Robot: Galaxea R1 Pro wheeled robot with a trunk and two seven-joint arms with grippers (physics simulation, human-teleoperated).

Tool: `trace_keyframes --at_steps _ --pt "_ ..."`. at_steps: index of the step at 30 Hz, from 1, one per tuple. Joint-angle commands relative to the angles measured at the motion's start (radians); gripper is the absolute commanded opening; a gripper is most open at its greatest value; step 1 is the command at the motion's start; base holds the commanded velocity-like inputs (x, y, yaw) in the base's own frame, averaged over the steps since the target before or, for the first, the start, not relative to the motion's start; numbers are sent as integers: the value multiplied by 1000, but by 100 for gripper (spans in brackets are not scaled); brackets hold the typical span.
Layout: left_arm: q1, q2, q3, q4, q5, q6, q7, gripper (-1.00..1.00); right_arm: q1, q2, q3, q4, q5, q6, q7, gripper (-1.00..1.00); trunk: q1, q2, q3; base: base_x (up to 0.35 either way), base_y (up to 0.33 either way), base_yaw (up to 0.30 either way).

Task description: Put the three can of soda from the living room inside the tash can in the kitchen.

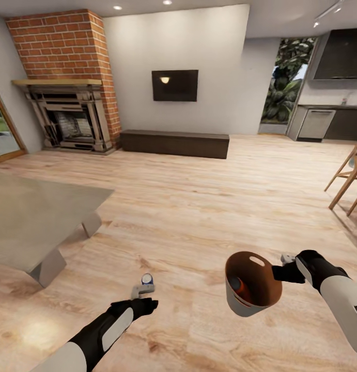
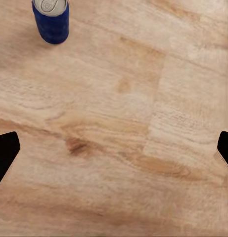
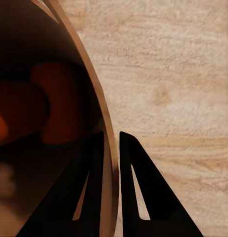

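Over pale wood-grain floor, right claw pinches the glossy bin's thin rim; left claw gapes empty.

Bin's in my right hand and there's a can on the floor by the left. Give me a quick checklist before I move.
1. Right hand clamped on the bin wall, one finger inside, one outside: ok.
2. Bin holds orange cans: ok for some; all three, cannot tell.
3. Bin upright: not ok, it tips toward the camera.
4. Left hand open over the floor: ok.
5. Blue can on the floor upright, ahead of the left hand, not between its fingers: ok.
6. Blue can a task can: cannot tell.
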Motion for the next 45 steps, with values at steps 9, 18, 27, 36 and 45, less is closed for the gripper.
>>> trace_keyframes --at_steps 9,18,27,36,45 --pt "0 0 0 0 0 0 -1 100 -1 0 -12 -1 -25 4 22 -100 0 0 0 324 165 -285" --pt "0 -1 1 0 -2 0 -1 100 -1 0 -12 -1 -26 4 24 -100 0 0 0 289 213 -285" --pt "0 -1 1 -1 -2 0 0 100 -1 0 -12 -1 -26 4 24 -100 0 0 0 200 212 -285" --pt "0 -3 0 -4 -1 0 -1 100 -1 0 -12 -1 -27 5 24 -100 0 0 0 13 35 -285" --pt "0 -4 0 -2 1 1 -1 100 -1 0 -12 -1 -27 5 24 -100 0 0 0 16 165 -272"
